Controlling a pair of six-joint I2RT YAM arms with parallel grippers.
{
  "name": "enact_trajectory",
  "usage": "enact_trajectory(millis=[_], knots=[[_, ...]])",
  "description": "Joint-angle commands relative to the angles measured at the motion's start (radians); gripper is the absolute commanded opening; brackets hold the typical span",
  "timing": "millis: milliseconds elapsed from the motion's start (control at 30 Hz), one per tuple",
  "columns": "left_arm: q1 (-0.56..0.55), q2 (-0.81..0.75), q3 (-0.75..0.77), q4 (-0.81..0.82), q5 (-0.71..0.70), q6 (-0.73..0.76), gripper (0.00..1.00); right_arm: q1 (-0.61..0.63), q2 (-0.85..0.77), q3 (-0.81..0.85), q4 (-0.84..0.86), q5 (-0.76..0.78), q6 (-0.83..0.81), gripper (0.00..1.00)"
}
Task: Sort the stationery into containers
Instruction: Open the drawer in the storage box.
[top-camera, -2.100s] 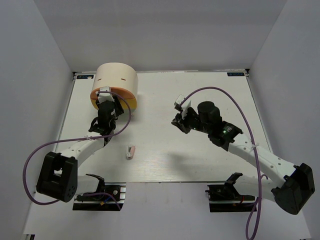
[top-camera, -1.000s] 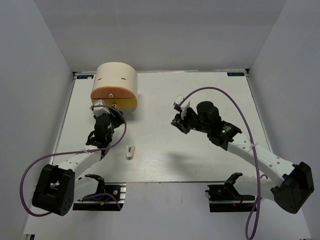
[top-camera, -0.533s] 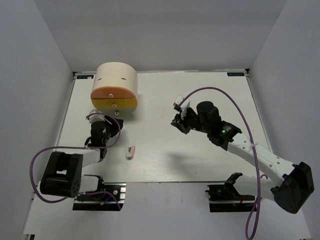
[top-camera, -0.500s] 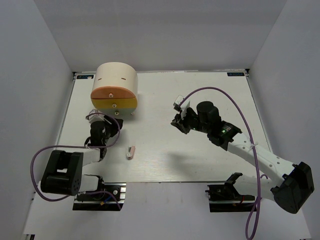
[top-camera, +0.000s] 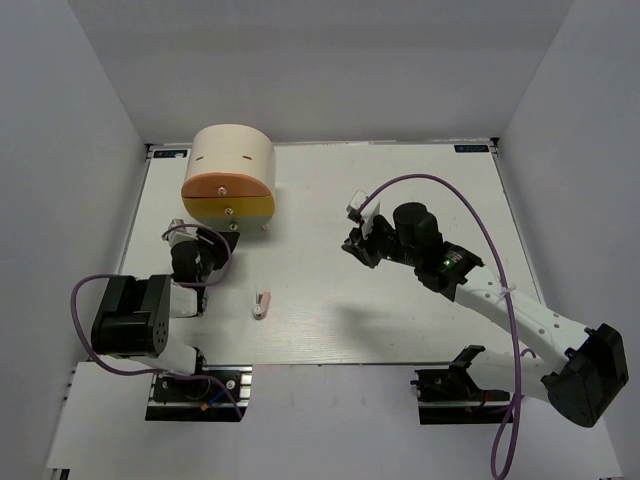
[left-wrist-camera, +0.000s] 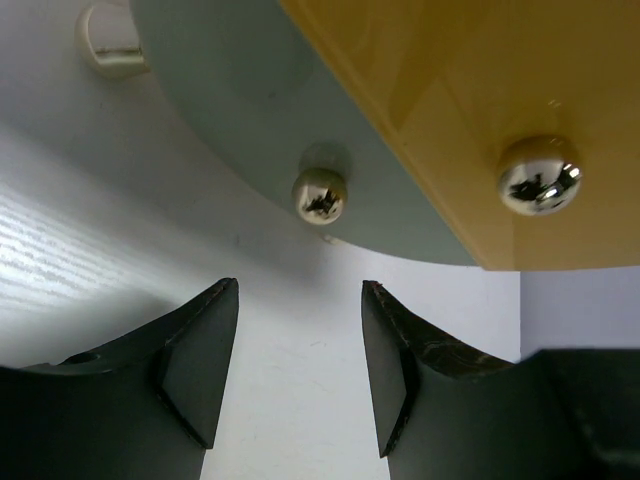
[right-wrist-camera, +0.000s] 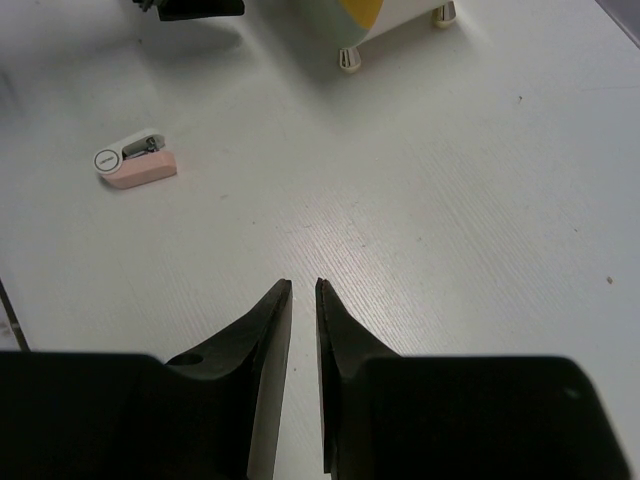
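The containers are half-round drawers stacked in a cream cylindrical box at the back left: an orange drawer over a yellow drawer. My left gripper hovers just in front of them, open and empty. The left wrist view shows the yellow drawer with its knob, and below it a greyish drawer's knob, ahead of my left gripper. A stubby white-pink piece of stationery lies on the table. My right gripper hangs mid-table, its jaws a narrow slit apart and empty; its wrist view shows the piece far left of the right gripper.
The white table is walled in by pale panels on three sides. The box stands on small cream feet. Purple cables loop from both arms. The arm bases sit at the near edge.
My left arm has sunk lower in front of the drawers, its jaws staying as far open. The right arm and the white-pink piece have not moved.
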Motion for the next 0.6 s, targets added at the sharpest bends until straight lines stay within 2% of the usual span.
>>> enact_trajectory(millis=[0,300,567], knots=[[0.029,-0.005,0.039,0.076,0.035,-0.011,0.62,0.002,-0.003,-0.002,0.035,-0.017,-0.011,0.22],[0.059,0.092,0.075,0.113,0.057,-0.011,0.59,0.001,0.007,-0.001,0.029,-0.012,-0.014,0.22],[0.059,0.164,0.076,0.222,0.089,-0.030,0.56,0.004,0.016,0.002,0.029,-0.016,-0.019,0.22]])
